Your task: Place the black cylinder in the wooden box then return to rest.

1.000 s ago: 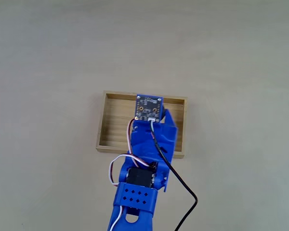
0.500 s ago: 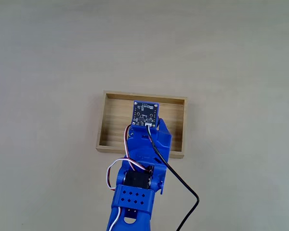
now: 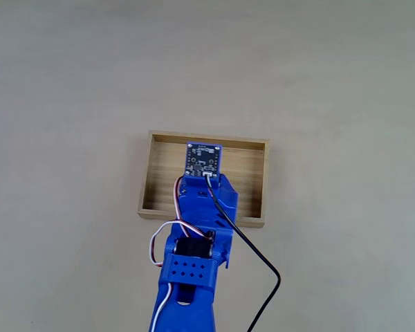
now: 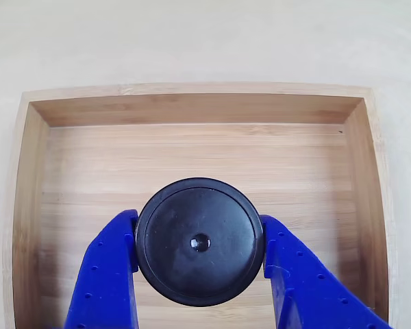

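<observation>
In the other view the black cylinder point(image 4: 200, 241) shows its round top with a small centre dimple. My blue gripper point(image 4: 200, 248) is shut on it, one finger point(image 4: 109, 274) pressing each side. It hangs over the striped floor of the wooden box point(image 4: 192, 103); whether it touches the floor I cannot tell. In the fixed view the blue arm point(image 3: 200, 214) reaches from the bottom edge over the wooden box point(image 3: 160, 142), and its wrist circuit board hides the cylinder and fingers.
The box lies on a plain pale tabletop point(image 3: 69, 83) with open room on all sides. A black cable point(image 3: 259, 259) and red-white wires trail from the arm toward the bottom edge.
The arm's wrist has shifted left and slightly toward the near side over the box. The box has stayed in place.
</observation>
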You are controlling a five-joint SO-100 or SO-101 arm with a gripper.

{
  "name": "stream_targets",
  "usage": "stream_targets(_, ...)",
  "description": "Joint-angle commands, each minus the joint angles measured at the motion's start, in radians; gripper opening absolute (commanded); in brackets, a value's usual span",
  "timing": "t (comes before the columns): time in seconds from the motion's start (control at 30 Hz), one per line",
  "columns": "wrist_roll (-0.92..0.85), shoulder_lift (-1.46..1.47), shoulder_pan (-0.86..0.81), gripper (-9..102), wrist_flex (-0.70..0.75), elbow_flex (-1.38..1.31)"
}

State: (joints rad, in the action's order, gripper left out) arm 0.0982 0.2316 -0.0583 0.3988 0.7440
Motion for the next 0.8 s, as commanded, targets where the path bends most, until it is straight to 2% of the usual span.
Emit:
stream_targets(0.0,-0.014,0.005,0.021,20,-0.035,-0.060)
stream_targets(0.77,-0.021,-0.083,-0.012,20,-0.043,-0.164)
